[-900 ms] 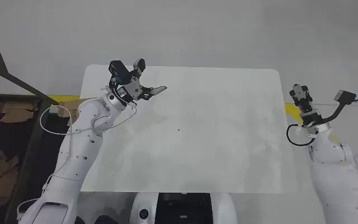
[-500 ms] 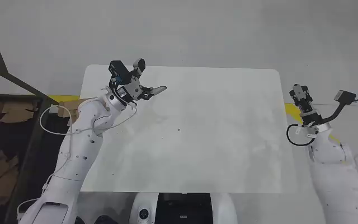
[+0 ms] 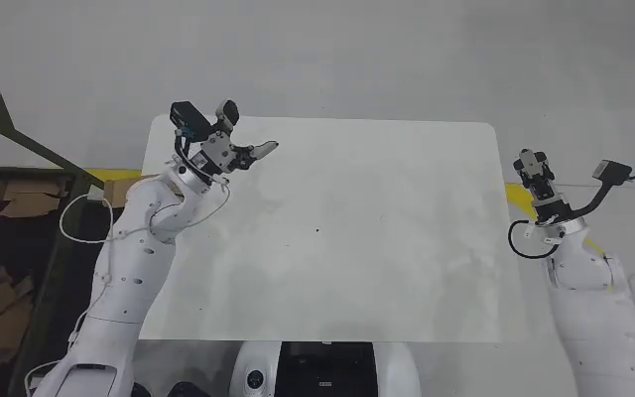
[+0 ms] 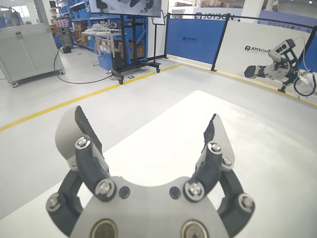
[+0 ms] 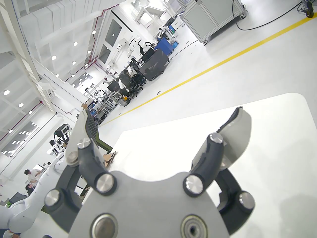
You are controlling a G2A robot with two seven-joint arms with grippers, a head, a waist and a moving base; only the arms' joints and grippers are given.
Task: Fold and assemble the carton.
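Observation:
My left gripper [image 3: 248, 129] hangs open over the far left corner of the white table [image 3: 397, 248], with nothing between its fingers. The left wrist view has its two dark-padded fingers spread wide around the gripper's middle [image 4: 146, 117], above the table's corner. My right gripper [image 3: 533, 164] is held off the table's right edge, above the floor. In its own view the right gripper [image 5: 162, 113] is open and holds nothing. Brown flat cardboard [image 3: 28, 201] lies in a dark rack to the left of the table, away from both grippers.
A yellow floor line [image 3: 114, 175] runs under the table's left and right sides. The dark rack [image 3: 50, 258] stands close against the table's left edge. The left wrist view catches the right arm [image 4: 272, 69] far across the table.
My left gripper has shifted toward the table's far left corner, still open. The right arm has not moved.

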